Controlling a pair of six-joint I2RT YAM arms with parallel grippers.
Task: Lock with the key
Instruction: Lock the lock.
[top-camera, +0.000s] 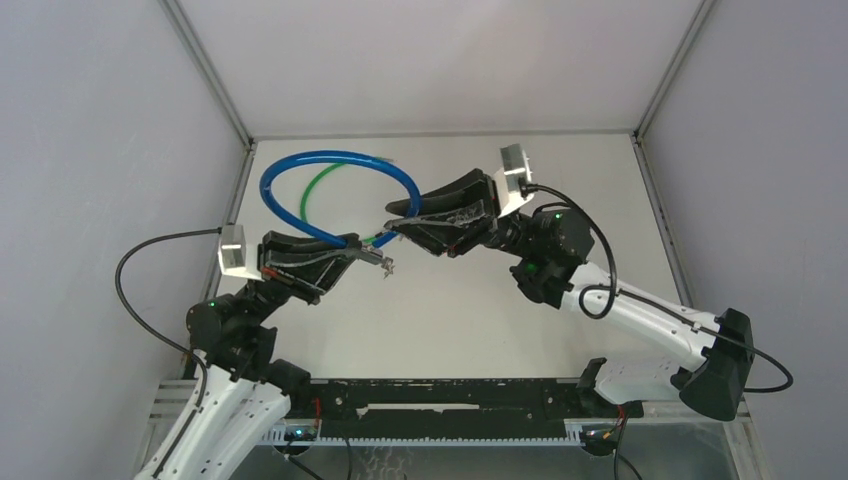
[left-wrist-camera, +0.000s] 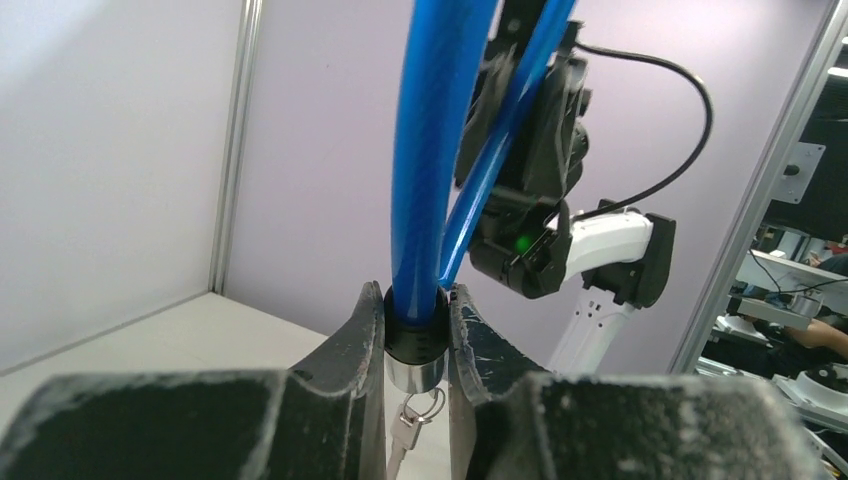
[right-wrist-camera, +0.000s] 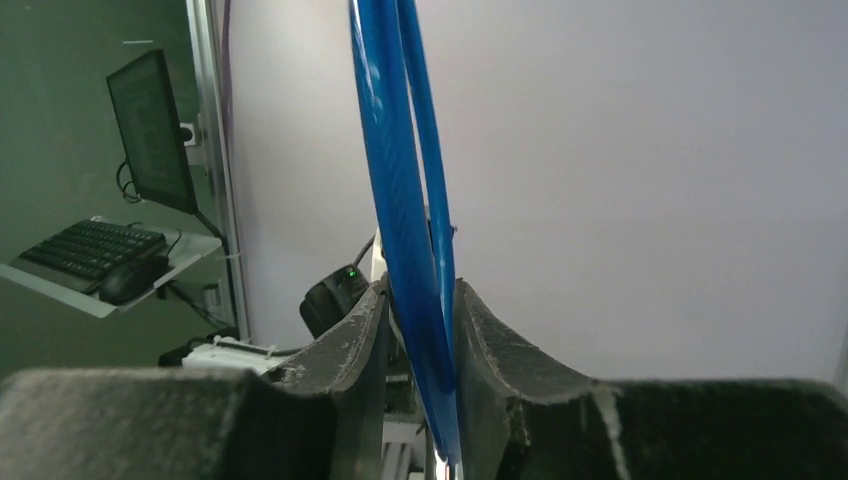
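**Lock held in the air, key turn yet to come**

The left fingers (left-wrist-camera: 350, 350) are closed on the black-and-silver barrel (left-wrist-camera: 415, 350) of the lock, where the blue cable (top-camera: 300, 165) enters it. The key (left-wrist-camera: 403, 432) dangles on its ring just under the barrel. Whether it sits in the keyhole cannot be told. The right fingers (right-wrist-camera: 352, 345) are opening around the cable a little further along, close to the left pair. The whole loop hangs above the desk (top-camera: 500, 320), arching away toward the back wall. A thin green cord (top-camera: 318, 185) shows inside the loop in the top view.

This looks like the bracing step: the left arm steadies the lock, and nothing has hold of the key. The next move probably calls for the right fingers to finish releasing the cable, come down to the key and pinch its flat head. The left pair would hold the barrel firm against the twist. The key is small and swings freely, so the approach needs care.
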